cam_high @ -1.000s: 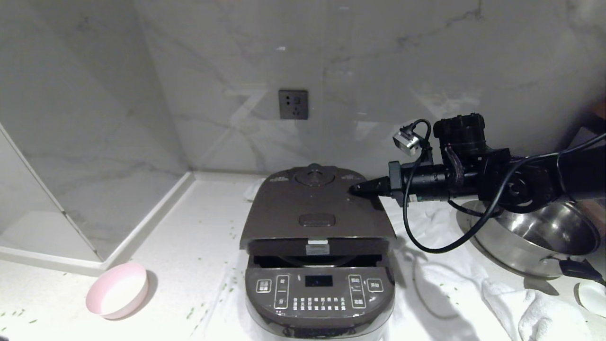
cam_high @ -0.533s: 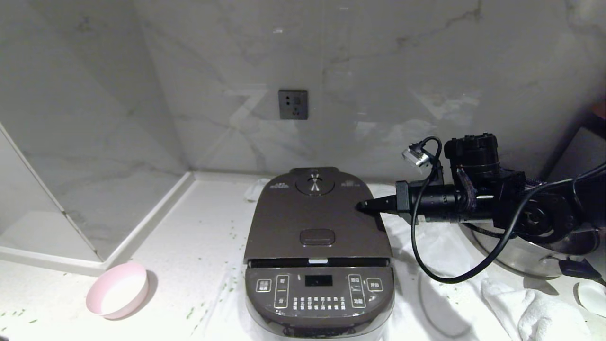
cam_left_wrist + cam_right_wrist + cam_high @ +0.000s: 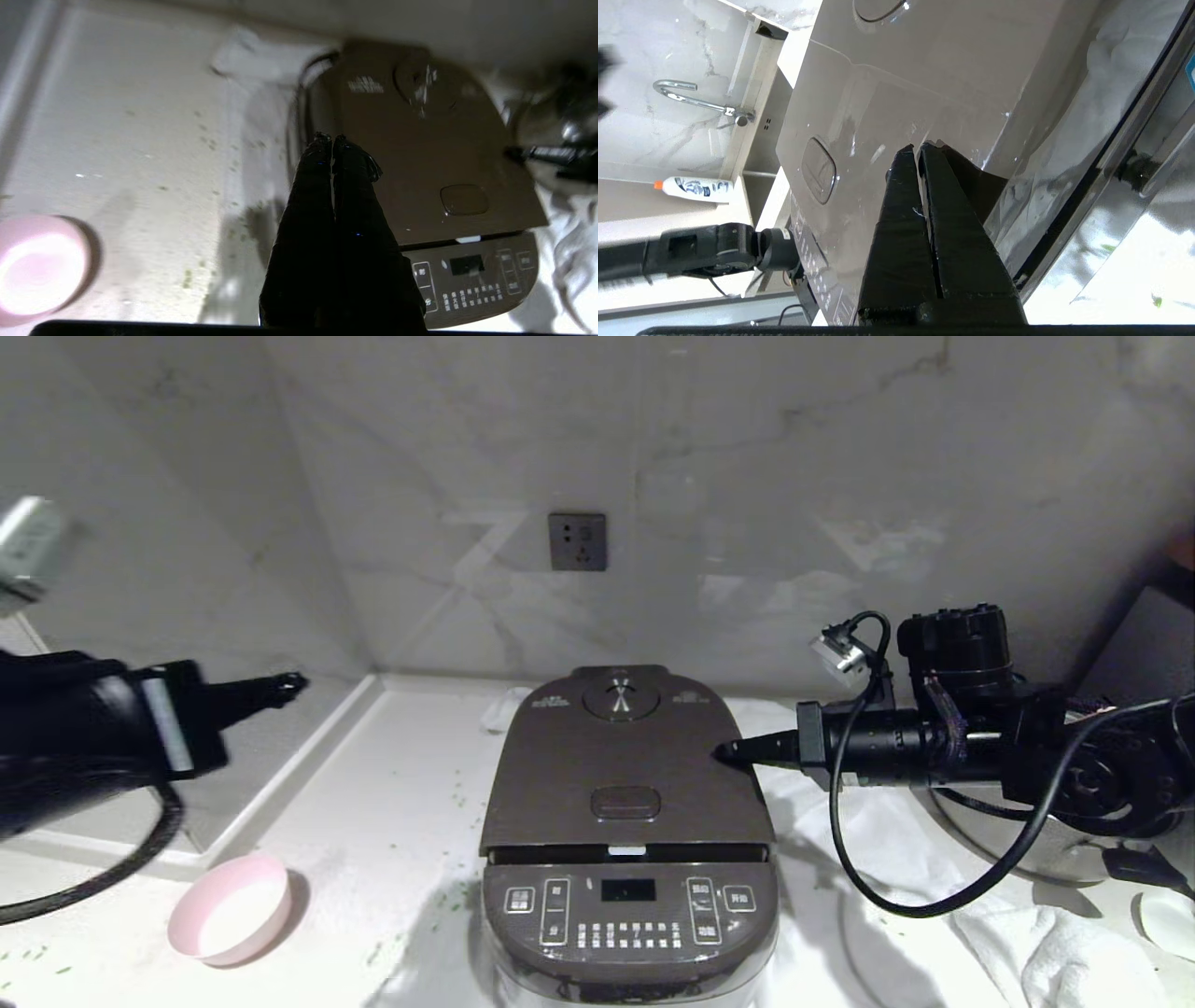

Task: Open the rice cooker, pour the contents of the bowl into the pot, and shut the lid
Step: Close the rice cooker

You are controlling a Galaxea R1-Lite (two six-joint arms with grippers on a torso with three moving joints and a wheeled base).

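Observation:
The dark brown rice cooker [image 3: 630, 859] stands at the counter's middle with its lid [image 3: 625, 756] down; a thin gap with a white latch shows at the front. The pot is hidden under it. My right gripper [image 3: 724, 753] is shut, its tip resting on the lid's right edge [image 3: 919, 147]. My left gripper [image 3: 294, 684] is shut and empty, hanging in the air left of the cooker [image 3: 331, 137]. The pink bowl [image 3: 229, 921] sits at the front left, its inside plain white [image 3: 37, 266]. Green bits [image 3: 457, 896] lie scattered on the counter.
A steel pan [image 3: 1046, 863] sits at the right behind my right arm, on a rumpled white towel [image 3: 1055, 943]. A small white dish [image 3: 1172, 919] is at the right edge. A wall socket [image 3: 578, 541] is behind. A sink tap [image 3: 698, 100] lies left.
The lid has gone from partly raised to down, and my right gripper sank with it on the right edge. My left arm has swung into view from the left.

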